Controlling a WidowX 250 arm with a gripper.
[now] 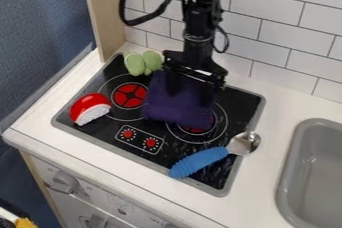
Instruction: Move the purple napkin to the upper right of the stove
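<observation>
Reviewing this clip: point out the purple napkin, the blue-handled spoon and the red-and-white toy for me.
Purple napkin point(176, 104): camera view, middle of the cloth.
Blue-handled spoon point(208, 158): camera view, upper part of the handle, toward the bowl.
Red-and-white toy point(88, 105): camera view, its red part.

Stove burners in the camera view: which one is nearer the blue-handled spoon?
The right-hand burner. The purple napkin hides much of its red centre, whereas the left-hand burner, farther from the spoon, shows nearly all of its own.

bright, soft light, glint on spoon point(215, 155)
</observation>
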